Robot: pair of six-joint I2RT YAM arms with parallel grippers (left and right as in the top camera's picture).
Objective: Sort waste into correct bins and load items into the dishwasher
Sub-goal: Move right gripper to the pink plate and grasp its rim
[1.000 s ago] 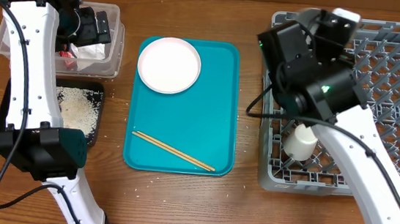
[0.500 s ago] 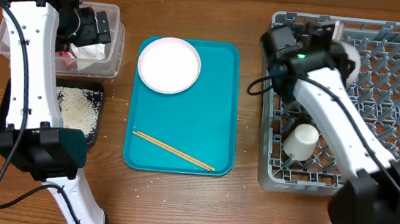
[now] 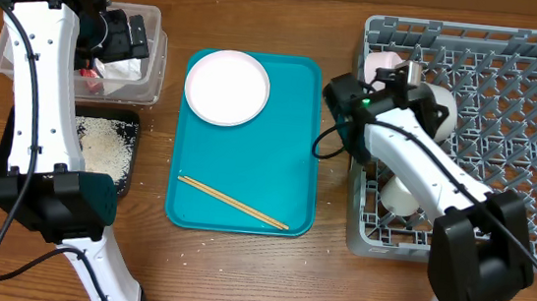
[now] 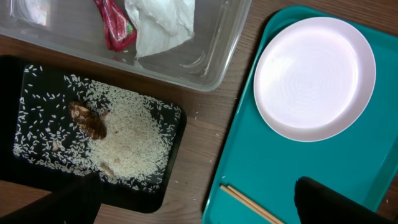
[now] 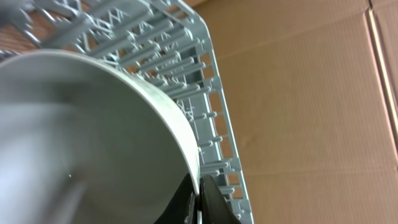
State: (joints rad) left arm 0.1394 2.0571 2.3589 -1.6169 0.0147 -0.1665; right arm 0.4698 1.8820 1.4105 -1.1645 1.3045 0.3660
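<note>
My right gripper [image 3: 411,83] is shut on the rim of a white bowl [image 3: 440,98] and holds it tilted over the back-left part of the grey dish rack [image 3: 515,56]. In the right wrist view the fingertips [image 5: 208,190] pinch the bowl's rim [image 5: 93,137]. A small white cup [image 3: 401,195] lies in the rack, partly under my right arm. A white plate [image 3: 227,87] and wooden chopsticks [image 3: 234,204] lie on the teal tray [image 3: 279,142]. My left gripper [image 3: 127,33] hangs open and empty above the clear tub [image 3: 153,70].
The tub holds a red wrapper [image 4: 115,25] and a white napkin [image 4: 158,25]. The black tray [image 4: 37,87] holds rice grains [image 4: 134,134] and a brown lump [image 4: 87,119]. A few grains lie on the wooden table. Brown cardboard [image 5: 311,93] stands behind the rack.
My right arm has swung down and left from high above the rack. The bowl in its gripper is now low over the rack's back-left corner. The left arm has not moved.
</note>
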